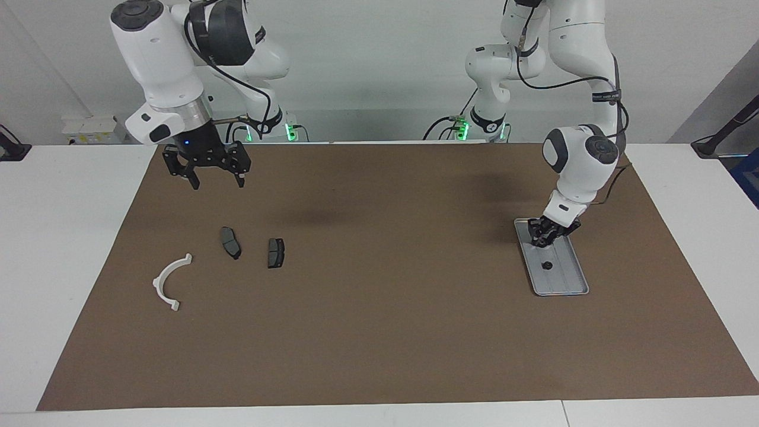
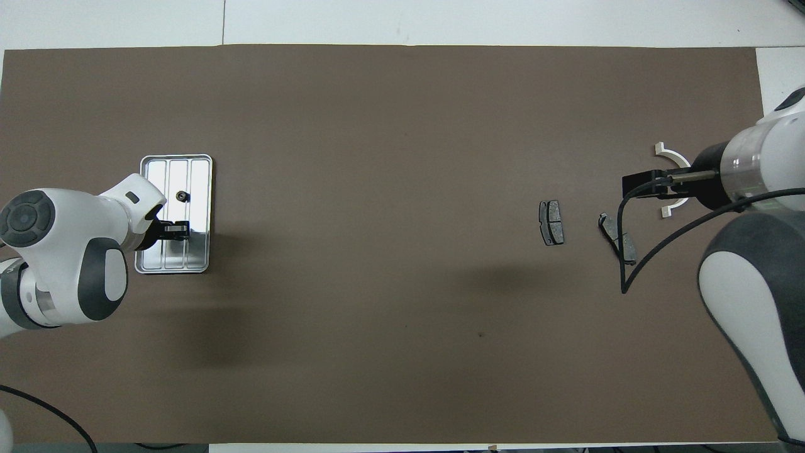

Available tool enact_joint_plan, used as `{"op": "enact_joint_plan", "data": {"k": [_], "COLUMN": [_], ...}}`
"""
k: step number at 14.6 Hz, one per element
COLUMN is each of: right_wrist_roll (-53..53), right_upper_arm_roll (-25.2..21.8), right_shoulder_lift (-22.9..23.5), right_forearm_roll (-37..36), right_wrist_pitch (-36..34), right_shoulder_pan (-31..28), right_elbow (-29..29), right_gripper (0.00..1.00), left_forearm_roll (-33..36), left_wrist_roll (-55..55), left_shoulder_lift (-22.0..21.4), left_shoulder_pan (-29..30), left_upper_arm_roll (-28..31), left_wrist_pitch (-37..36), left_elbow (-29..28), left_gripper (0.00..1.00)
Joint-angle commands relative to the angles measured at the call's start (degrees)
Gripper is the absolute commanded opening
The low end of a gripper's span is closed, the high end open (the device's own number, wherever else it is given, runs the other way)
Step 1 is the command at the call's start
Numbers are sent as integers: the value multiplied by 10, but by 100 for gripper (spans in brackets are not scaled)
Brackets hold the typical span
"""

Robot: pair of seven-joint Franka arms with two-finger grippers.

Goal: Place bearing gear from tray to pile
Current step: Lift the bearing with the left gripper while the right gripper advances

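over the tray [image 1: 574,283], left gripper [image 1: 541,239] near bearing gear [image 1: 547,265], grip unclear; right gripper [image 1: 217,180] spread, moving above the pile [image 1: 229,242]

A white tabletop [image 1: 71,249] is covered almost entirely by a large brown mat [image 1: 379,308]. A plain pale grey wall [image 1: 379,65] rises at the robots' end. Soft, even light casts faint blurred shadows on the mat. Small green indicator lights [image 1: 289,131] glow near the wall.

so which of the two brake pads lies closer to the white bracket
The brake pad toward the right arm's end of the table, lying tilted, is closer to the white bracket. The other pad sits toward the table's middle.
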Motion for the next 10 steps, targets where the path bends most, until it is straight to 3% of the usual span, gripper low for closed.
{"op": "enact_joint_plan", "data": {"k": [1,4,7,10], "right_wrist_roll": [27,47,68,86], "right_upper_arm_roll": [2,2,1,2], "right_shoulder_lift": [4,30,61,93], "right_forearm_roll": [12,8,4,3], "right_wrist_pitch": [38,67,101,141], "right_shoulder_pan": [6,7,25,28], "right_elbow": [-28,-28,-28,-28], "right_gripper": [100,100,100,100], "left_forearm_roll": [7,7,4,3], "left_wrist_roll": [6,8,-1,-109], "left_shoulder_lift": [12,19,19,18], "left_shoulder_pan": [5,4,-8,-75], "left_upper_arm_roll": [-3,-4,-5,-3], "left_wrist_pitch": [-3,-49,-174,-207], "left_elbow": [15,61,160,201], "left_gripper": [14,12,13,17]}}
